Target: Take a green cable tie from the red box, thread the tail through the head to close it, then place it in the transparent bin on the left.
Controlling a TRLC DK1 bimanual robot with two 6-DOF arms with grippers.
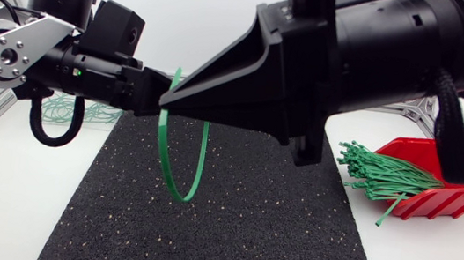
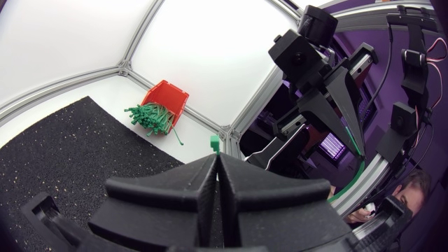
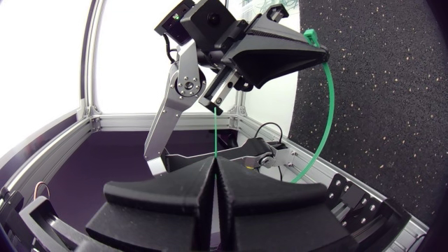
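Head view: my left gripper [image 1: 150,87] and right gripper [image 1: 184,98] meet tip to tip above one black mat [image 1: 229,227], both clenched on one green cable tie [image 1: 181,173] bowed beneath them. One red box [image 1: 458,200], well apart at the right, holds one bundle of ties [image 1: 382,175].
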